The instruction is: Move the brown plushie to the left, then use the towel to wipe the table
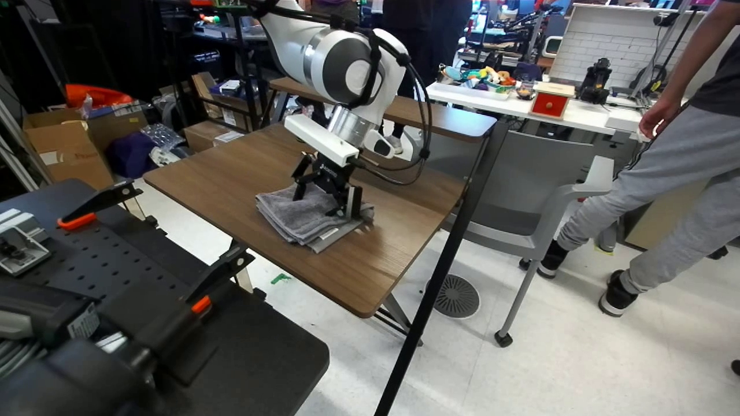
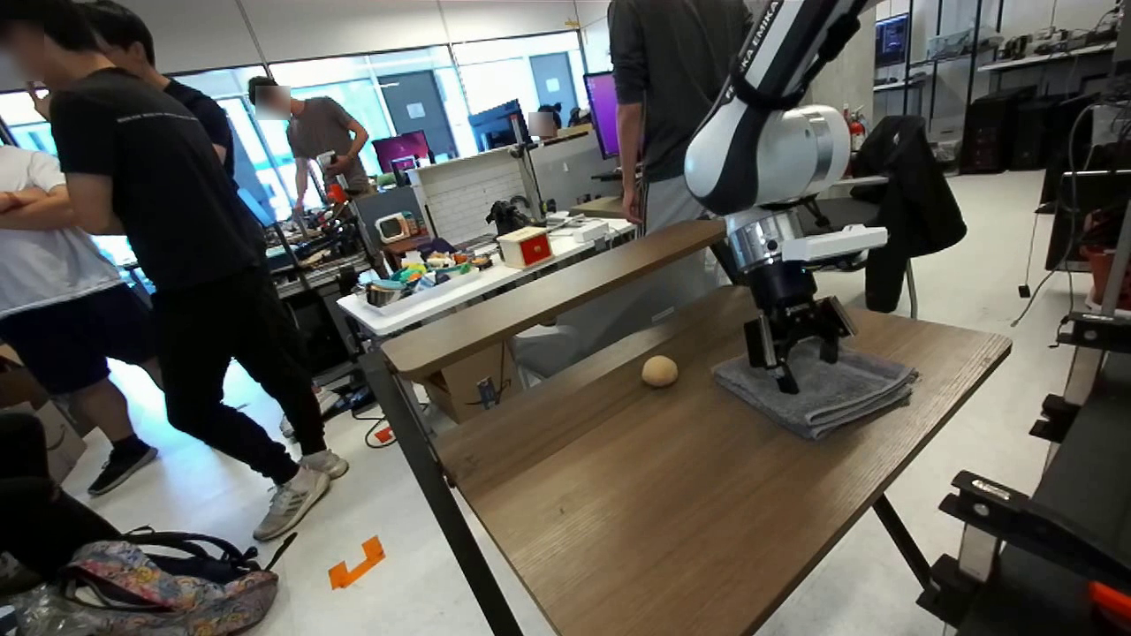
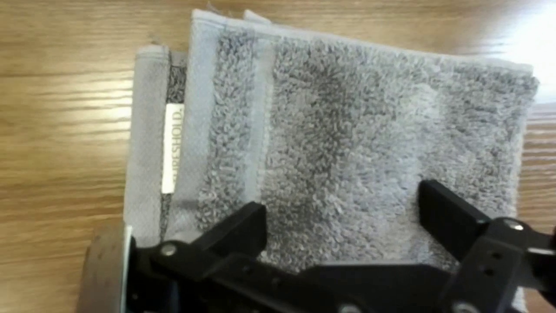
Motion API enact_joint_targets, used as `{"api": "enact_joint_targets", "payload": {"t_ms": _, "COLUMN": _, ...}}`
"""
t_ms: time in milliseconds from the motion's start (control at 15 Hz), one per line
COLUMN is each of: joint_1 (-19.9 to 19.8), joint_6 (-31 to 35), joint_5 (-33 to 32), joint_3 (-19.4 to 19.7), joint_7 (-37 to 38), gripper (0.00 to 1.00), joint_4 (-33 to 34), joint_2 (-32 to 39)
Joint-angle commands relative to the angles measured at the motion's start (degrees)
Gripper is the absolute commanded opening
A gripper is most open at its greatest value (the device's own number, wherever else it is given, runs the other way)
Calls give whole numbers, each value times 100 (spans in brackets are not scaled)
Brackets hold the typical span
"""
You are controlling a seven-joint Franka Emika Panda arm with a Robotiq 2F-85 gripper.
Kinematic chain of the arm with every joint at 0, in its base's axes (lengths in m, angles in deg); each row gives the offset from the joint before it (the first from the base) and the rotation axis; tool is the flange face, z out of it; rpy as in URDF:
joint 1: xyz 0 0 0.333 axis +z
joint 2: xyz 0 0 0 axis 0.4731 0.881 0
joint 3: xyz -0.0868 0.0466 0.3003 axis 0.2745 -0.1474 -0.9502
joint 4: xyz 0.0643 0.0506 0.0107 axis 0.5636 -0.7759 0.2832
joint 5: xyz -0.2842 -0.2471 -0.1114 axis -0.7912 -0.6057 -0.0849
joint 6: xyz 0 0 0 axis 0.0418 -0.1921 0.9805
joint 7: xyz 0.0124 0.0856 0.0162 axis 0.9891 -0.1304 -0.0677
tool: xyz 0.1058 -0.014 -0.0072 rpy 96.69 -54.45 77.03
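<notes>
Wrist view: gripper (image 3: 342, 204) is hanging over the folded towel (image 3: 356, 130) with its fingers (image 3: 247, 230) sitting wide apart across the lower half of the frame; I'm seeing nothing pinched between them. Whether they're touching the towel or sitting just above it, pictures aren't showing. In an exterior view the towel (image 2: 835, 393) is lying right of centre on the counter (image 2: 671, 495), and the brown plushie (image 2: 660, 372) is sitting loose just right of frame centre, left of the towel, near but not touching. Status, my read: plushie step isn't done yet: the plushie is resting by itself and the gripper is only passing over the towel. Wipe step isn't showing as done: the towel is lying folded, ungripped. What's remaining: gripping the plushie and moving it left, then getting a grip on the towel, or pressing down on it, then sweeping it across the counter. Towel is looking loosely layered, so I'm expecting slip if only the top is getting caught.
</notes>
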Motion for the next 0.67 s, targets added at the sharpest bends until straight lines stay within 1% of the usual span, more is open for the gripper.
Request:
{"api": "enact_joint_targets", "payload": {"t_ms": 0, "joint_1": 2, "joint_6": 527, "joint_5": -178, "joint_3": 150, "joint_7": 359, "gripper": 100, "joint_4": -22, "joint_2": -18}}
{"api": "enact_joint_targets", "payload": {"t_ms": 133, "joint_1": -75, "joint_6": 472, "joint_5": 55, "joint_3": -91, "joint_7": 266, "gripper": 100, "joint_4": -306, "joint_2": -454}}
{"api": "enact_joint_targets", "payload": {"t_ms": 267, "joint_1": -158, "joint_6": 923, "joint_5": 305, "joint_3": -416, "joint_7": -62, "gripper": 100, "joint_4": -925, "joint_2": -1152}}
{"api": "enact_joint_targets", "payload": {"t_ms": 400, "joint_1": -269, "joint_6": 1226, "joint_5": 567, "joint_3": -711, "joint_7": -298, "gripper": 100, "joint_4": -1313, "joint_2": -1626}}
{"api": "enact_joint_targets", "payload": {"t_ms": 533, "joint_1": -389, "joint_6": 1417, "joint_5": 941, "joint_3": -1023, "joint_7": -587, "gripper": 100, "joint_4": -1735, "joint_2": -2197}}
{"api": "enact_joint_targets", "payload": {"t_ms": 600, "joint_1": -468, "joint_6": 1394, "joint_5": 1148, "joint_3": -1179, "joint_7": -818, "gripper": 100, "joint_4": -1918, "joint_2": -2487}}
